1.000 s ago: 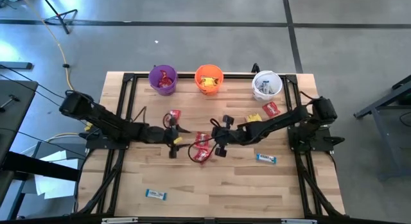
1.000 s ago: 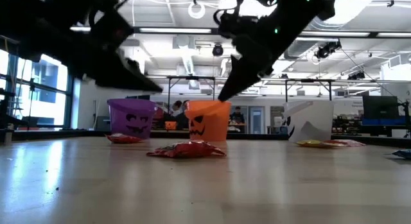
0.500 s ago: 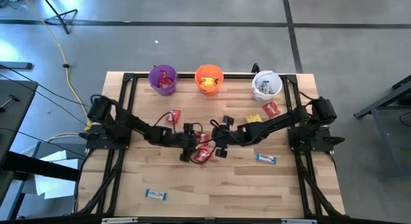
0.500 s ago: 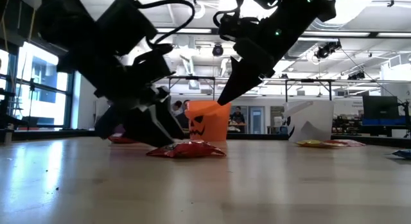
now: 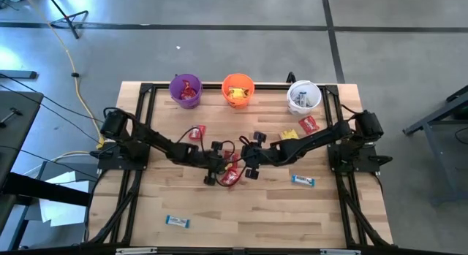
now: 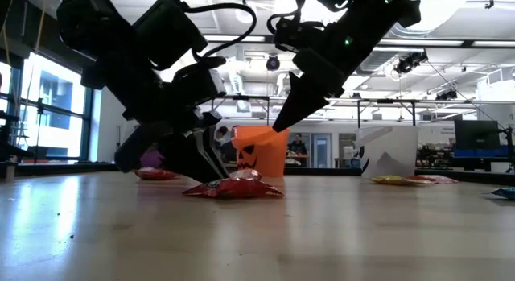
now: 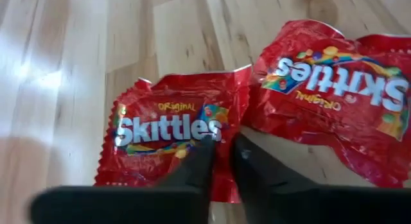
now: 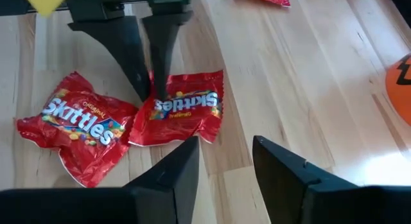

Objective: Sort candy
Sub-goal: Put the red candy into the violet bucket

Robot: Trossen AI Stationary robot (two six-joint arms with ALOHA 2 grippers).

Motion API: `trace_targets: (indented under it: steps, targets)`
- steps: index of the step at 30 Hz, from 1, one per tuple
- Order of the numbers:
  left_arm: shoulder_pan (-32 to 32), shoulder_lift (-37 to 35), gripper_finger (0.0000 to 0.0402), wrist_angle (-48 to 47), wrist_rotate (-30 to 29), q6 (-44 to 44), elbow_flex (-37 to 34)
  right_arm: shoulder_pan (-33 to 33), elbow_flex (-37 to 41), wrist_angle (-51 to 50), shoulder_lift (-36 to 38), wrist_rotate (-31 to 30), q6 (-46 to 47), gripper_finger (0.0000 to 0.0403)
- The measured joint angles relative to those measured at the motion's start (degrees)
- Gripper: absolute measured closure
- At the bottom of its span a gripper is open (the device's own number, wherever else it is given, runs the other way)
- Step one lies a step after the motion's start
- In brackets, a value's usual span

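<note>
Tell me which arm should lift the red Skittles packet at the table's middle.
Left. The left gripper is down on the red Skittles packet, fingers nearly closed on its edge. The right gripper hovers open above the table, short of the packet.

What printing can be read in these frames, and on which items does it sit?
"ORIGINAL Skittles": red packet pinched by the left gripper.
"Skittles ORIGINAL": neighbouring red packet beside it, seen upside down in the left wrist view.
Blue-and-white bars: print too small to read.

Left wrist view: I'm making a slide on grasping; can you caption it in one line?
Left gripper pinches the edge of one red Skittles packet on the wooden table, a second packet alongside.
</note>
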State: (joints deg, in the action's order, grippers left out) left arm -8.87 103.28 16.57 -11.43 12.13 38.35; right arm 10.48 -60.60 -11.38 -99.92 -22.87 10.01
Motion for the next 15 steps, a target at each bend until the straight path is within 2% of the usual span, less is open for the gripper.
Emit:
trace_targets:
  steps: [3, 9, 15]
  targets:
    - [-0.56, -0.27, 0.0393, 0.11, -1.58, 1.17, -0.04, 0.00, 0.00, 0.00, 0.00, 0.00, -0.44, 0.0263]
    - [-1.06, -2.25, 0.0400, -1.93, -4.89, 1.92, -0.21, 0.00, 0.00, -0.04, 0.00, 0.02, -1.12, 0.0263]
    - [-0.96, -8.72, 0.0401, -7.80, -7.95, 0.77, -0.40, 0.04, 0.00, -0.54, 0.02, -0.94, -1.87, 0.0264]
